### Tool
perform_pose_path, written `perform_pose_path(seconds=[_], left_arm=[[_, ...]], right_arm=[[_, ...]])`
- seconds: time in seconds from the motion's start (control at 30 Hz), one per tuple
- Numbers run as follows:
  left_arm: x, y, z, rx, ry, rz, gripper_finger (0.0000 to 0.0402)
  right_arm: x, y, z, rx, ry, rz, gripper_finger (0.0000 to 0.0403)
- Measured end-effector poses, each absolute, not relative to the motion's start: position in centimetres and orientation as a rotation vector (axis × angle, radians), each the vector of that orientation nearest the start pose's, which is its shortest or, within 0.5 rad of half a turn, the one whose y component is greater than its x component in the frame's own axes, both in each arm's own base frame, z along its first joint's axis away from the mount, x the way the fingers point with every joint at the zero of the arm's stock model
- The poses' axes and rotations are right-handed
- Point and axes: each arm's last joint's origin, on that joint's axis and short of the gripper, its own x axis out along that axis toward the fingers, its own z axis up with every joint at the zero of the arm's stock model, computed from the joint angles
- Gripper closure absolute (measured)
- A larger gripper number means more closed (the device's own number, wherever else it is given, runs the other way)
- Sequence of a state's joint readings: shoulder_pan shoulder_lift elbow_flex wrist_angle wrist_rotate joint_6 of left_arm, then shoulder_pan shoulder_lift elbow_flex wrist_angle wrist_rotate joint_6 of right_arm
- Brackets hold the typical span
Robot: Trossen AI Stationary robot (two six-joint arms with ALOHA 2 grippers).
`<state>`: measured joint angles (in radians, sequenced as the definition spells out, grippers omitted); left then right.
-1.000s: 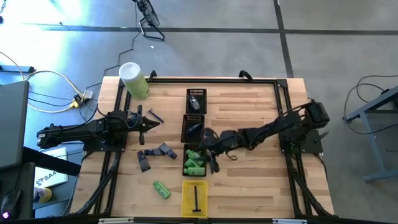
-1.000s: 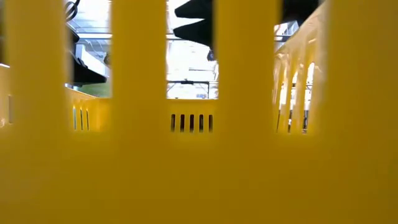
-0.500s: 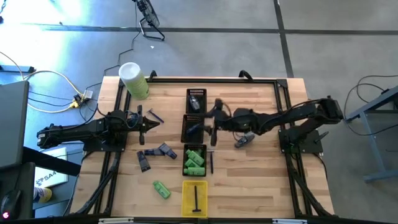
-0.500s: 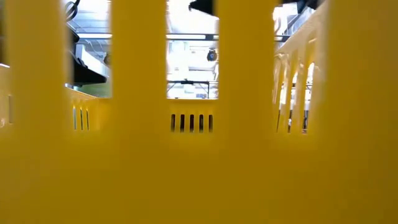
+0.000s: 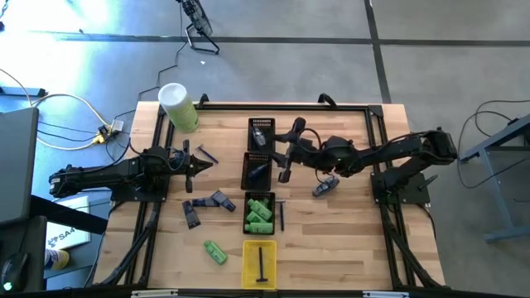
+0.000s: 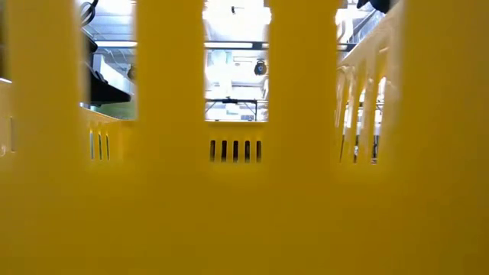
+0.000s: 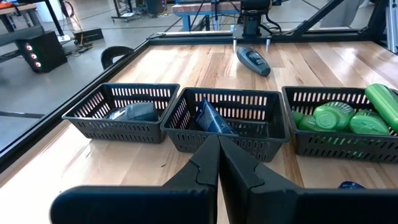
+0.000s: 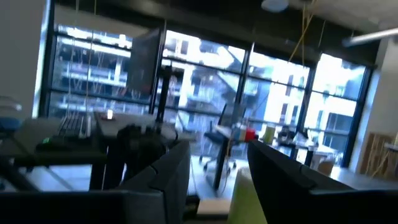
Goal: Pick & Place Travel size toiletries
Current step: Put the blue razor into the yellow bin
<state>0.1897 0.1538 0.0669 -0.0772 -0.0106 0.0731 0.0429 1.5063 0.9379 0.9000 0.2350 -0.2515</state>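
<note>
Two arms: left gripper (image 5: 192,163) shut, idle at the table's left. Right gripper (image 5: 286,159), fingers parted, hovers high above the trays; whether it grips a toiletry, cannot tell. Next: lower over a tray.

Overhead on whole table (image 5: 331,223); low camera looking through yellow tray's slotted wall; wrists outward.

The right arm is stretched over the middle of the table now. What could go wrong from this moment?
1. The right end effector hangs high above the black trays. If it comes down off-centre, it may hit a rim and shift a tray.
2. A grey-blue piece lies loose on the table under the right arm. A low sweep back might push it away.
</note>
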Motion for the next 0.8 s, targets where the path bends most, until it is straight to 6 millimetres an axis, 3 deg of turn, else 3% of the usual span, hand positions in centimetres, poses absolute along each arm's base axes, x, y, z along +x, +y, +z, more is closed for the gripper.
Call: perform_pose_path(seconds=[0.8], left_arm=[[10.2,2.0,16.7,0.058,0.171,0.193,0.0396]], right_arm=[[32.6,1.1,33.3,-0.241,-0.494,-0.155,0.0251]])
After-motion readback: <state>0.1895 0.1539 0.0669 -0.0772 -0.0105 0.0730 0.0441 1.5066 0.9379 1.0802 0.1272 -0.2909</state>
